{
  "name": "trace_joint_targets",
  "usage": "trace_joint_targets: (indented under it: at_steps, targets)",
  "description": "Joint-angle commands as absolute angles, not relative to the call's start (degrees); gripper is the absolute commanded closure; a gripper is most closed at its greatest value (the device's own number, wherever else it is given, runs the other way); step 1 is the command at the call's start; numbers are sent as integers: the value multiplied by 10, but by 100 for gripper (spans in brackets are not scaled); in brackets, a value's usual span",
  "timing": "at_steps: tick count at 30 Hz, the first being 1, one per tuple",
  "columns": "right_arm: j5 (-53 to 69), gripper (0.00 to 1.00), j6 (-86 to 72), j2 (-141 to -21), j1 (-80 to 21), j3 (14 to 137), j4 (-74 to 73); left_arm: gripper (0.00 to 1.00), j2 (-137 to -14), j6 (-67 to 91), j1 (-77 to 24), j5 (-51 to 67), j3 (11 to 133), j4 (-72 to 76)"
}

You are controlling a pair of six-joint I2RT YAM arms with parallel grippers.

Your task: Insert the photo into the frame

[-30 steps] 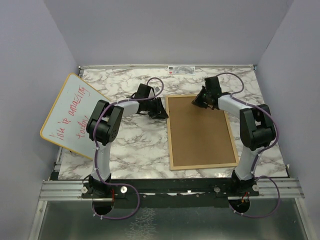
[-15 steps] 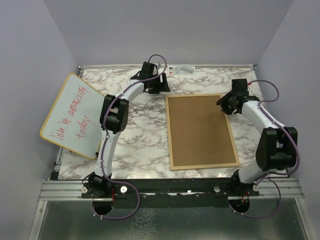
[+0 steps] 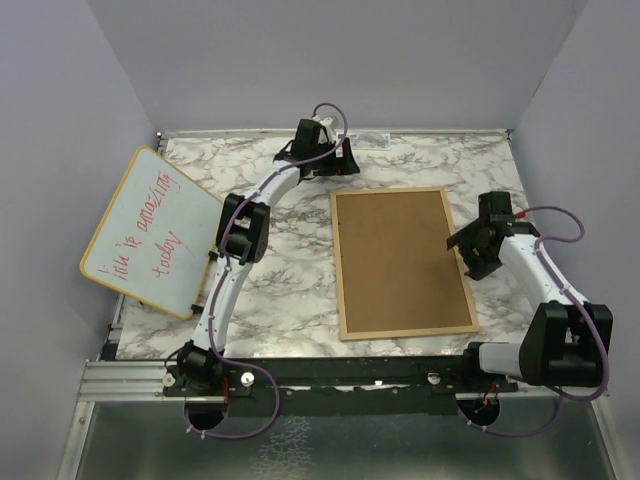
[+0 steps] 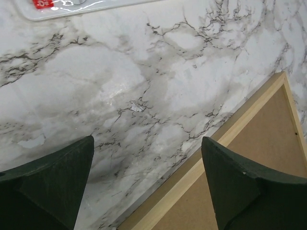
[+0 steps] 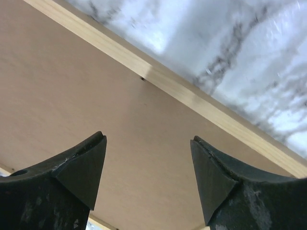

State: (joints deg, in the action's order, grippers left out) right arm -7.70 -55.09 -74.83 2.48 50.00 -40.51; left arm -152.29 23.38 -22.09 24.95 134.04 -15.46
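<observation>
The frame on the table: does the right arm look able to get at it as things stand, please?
Probably yes. The right gripper hangs open over the right side of the frame, and its wrist view shows nothing between it and the backing board.

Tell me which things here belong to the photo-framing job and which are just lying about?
Belongs: the frame; the brown backing board in it. The photo is not in view.
Lying about: whiteboard with red handwriting; white strip with red sticker at the far edge.
</observation>
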Motion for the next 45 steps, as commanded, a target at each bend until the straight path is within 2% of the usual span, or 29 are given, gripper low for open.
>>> trace_joint_targets:
  at_steps: [1,13,18,25,32,36,41,45]
  targets:
    - [-34,25,-570,-735,31,475,-475,6,-1574,209,-226,292,1325,-178]
    - [79,21,-554,-745,32,420,-510,7,-1594,195,-226,352,1293,-182]
    - [63,19,-561,-740,32,418,-540,9,-1600,202,-227,358,1299,-180]
    - [3,19,-560,-733,33,438,-563,21,-1571,178,-232,404,1234,-180]
    - [-71,21,-528,-822,37,514,-517,29,-1524,121,-233,421,1162,-199]
    - [-106,23,-492,-882,41,556,-472,28,-1499,75,-233,376,1137,-233]
    - [-105,26,-442,-949,43,623,-434,28,-1465,28,-239,260,1104,-250]
    - [-78,30,-424,-973,42,672,-428,43,-1451,6,-257,140,1103,-260]
